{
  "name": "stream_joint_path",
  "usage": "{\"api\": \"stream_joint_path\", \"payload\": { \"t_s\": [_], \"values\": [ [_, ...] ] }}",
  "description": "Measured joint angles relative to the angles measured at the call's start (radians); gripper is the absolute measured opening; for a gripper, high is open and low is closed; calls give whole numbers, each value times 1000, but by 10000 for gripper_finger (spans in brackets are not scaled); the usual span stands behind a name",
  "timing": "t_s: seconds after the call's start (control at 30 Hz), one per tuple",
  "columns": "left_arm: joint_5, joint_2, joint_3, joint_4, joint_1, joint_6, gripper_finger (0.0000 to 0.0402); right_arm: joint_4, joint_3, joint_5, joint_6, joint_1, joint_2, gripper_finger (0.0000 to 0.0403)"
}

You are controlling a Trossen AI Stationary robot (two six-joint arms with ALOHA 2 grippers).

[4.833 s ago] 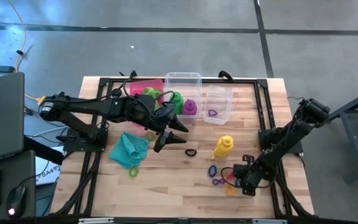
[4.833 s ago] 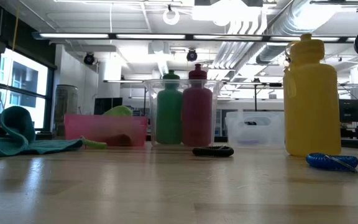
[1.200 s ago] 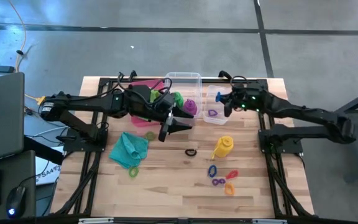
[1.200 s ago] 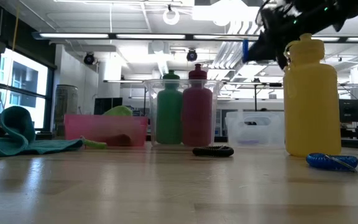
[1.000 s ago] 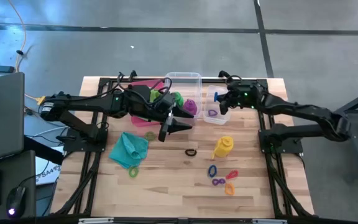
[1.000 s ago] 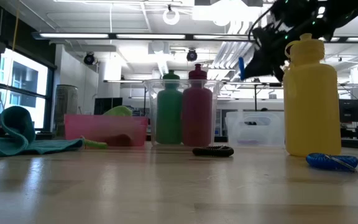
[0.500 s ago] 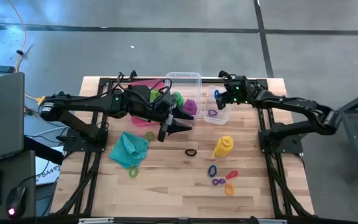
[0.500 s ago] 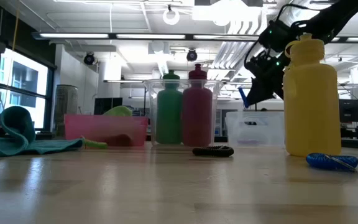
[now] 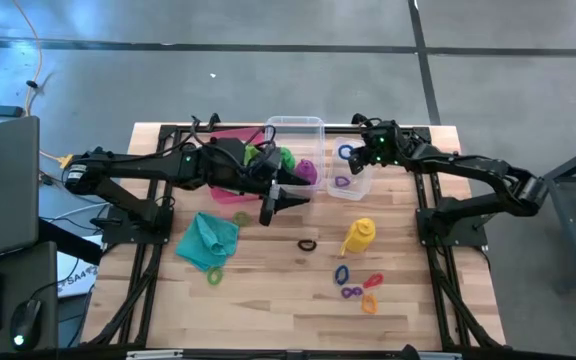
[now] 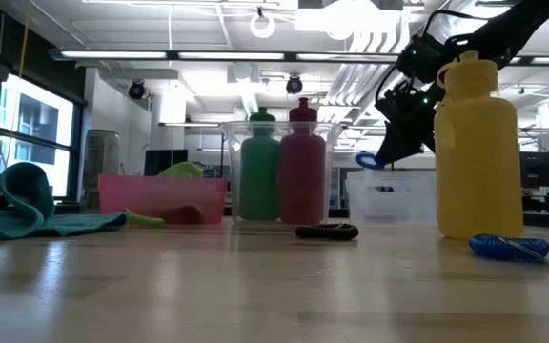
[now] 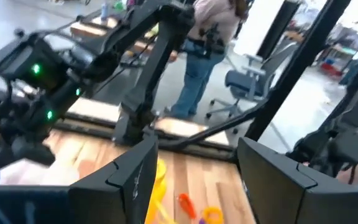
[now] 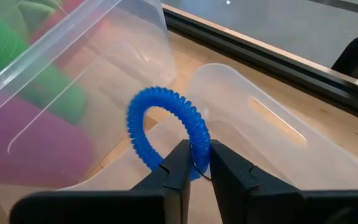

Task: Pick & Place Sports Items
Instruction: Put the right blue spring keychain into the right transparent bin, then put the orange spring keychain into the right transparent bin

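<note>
**Blue ring pinched above the small clear bin**

At the table's left, a teal cloth (image 9: 208,240) lies crumpled with a yellow-green ring (image 9: 215,274) beside its near corner. The pink bin (image 9: 230,140) is mostly covered by the left arm; the lime green cloth (image 9: 246,151) shows only as a patch over its rim. The left gripper (image 9: 286,196) hangs over bare wood in front of the bins, fingers parted and empty.

The tall clear bin (image 9: 295,126) holds the green bottle (image 10: 259,178) and purple bottle (image 10: 302,174), upright in the low view; from above the arm hides most of the green one. A dark ring (image 9: 307,244) lies on the wood in front of it.

The right gripper (image 12: 194,163) is above the small clear bin (image 9: 353,186), its fingers drawn close on a blue ring (image 12: 165,121); the ring's lower arc sits between the tips, and whether they clamp it firmly cannot be told. A purple ring (image 9: 341,182) lies inside that bin.

The yellow bottle (image 9: 359,236) stands near the table's middle. Close by lie more rings: blue (image 9: 341,273), purple (image 9: 349,292), red (image 9: 373,281) and orange (image 9: 369,303).
</note>
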Motion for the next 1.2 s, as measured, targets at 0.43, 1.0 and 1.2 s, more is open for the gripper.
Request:
{"api": "stream_joint_path", "payload": {
  "t_s": [0.43, 1.0, 1.2],
  "values": [
    [-98, -2, 0, -260, 0, -1, 216, -13, 0, -24, 1, 0, -91, 109],
    [-156, -92, 55, -417, -107, 18, 216, -347, 0, -154, 134, 3, -560, 181],
    [-185, -97, 55, -461, -174, -19, 216, -350, 0, -324, 241, 3, -696, 182]
  ]
}}
